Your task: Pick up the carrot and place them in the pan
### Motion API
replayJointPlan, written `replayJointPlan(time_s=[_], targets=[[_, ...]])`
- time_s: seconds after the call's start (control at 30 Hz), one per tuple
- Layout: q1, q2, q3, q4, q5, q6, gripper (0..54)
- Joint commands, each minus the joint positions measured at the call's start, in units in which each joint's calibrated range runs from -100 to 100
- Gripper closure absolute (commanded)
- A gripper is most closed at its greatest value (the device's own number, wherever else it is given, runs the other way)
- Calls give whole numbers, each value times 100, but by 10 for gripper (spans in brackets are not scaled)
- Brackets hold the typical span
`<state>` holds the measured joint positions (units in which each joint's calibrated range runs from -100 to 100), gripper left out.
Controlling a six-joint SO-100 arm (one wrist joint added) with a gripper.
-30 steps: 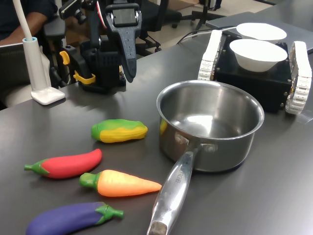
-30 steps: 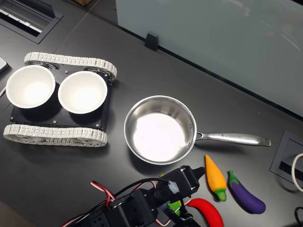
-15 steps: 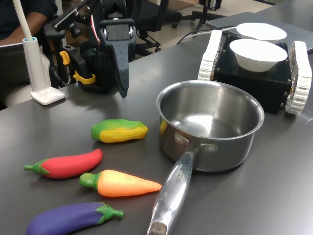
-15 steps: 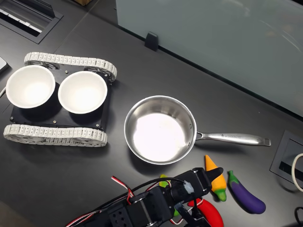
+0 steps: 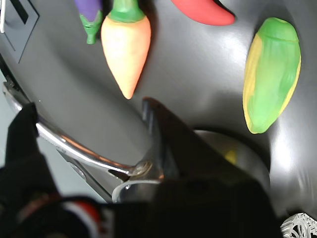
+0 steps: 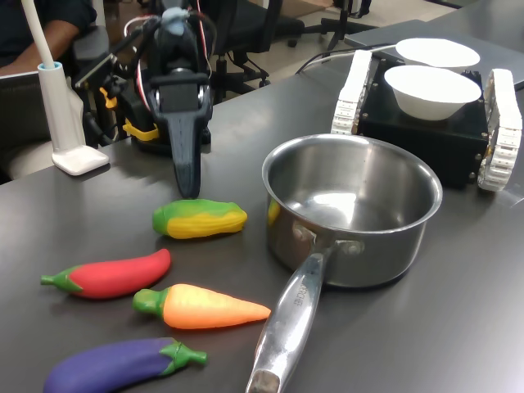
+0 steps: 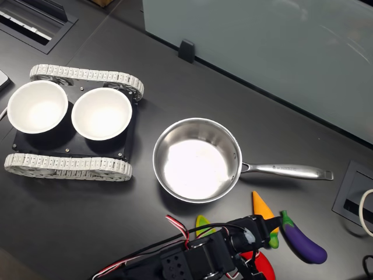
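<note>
Change: since the earlier frames the gripper [image 6: 187,184] has swung down and toward the vegetables; nothing on the table has shifted.
Tool: jaws look set apart in the wrist view, nothing between them, though blur makes the gap hard to judge.
Tool position: above the table, appearing just behind the corn cob [image 6: 200,219] in the first exterior view.
Carrot: the carrot [image 6: 203,307] lies flat on the table, untouched, green end toward the first exterior view's left, tip near the pan handle [image 6: 286,326].
Neighbours: red chili [image 6: 109,274] just behind the carrot, eggplant [image 6: 119,365] just in front.
Pan: the pan [image 6: 354,211] stands upright and empty, at the first exterior view's right of the vegetables.
Risk: descending where it hangs, the tool would likely come down by the carrot, not the corn.
Risk, grasp: tight spacing means a wide jaw could nudge the chili or eggplant; smooth tapered plastic may slip out.
Surface: dark, matte, slightly reflective table [image 6: 426,327].
Room: a tracked base [image 6: 426,123] carrying two white bowls [image 6: 431,91]; office chairs and a seated person's arm [image 6: 49,33] behind.
</note>
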<state>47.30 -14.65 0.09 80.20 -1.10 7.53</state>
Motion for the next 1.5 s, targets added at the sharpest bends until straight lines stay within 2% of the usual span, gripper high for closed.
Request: replayJointPlan(time_s=[0.0, 0.37, 0.67, 1.47], targets=[[132, 153, -468, -382, -68, -173, 211], [270, 743, -850, -348, -127, -324, 209], [247, 1427, -1722, -7, -142, -341, 213], [75, 2844, -3212, 727, -186, -341, 219]])
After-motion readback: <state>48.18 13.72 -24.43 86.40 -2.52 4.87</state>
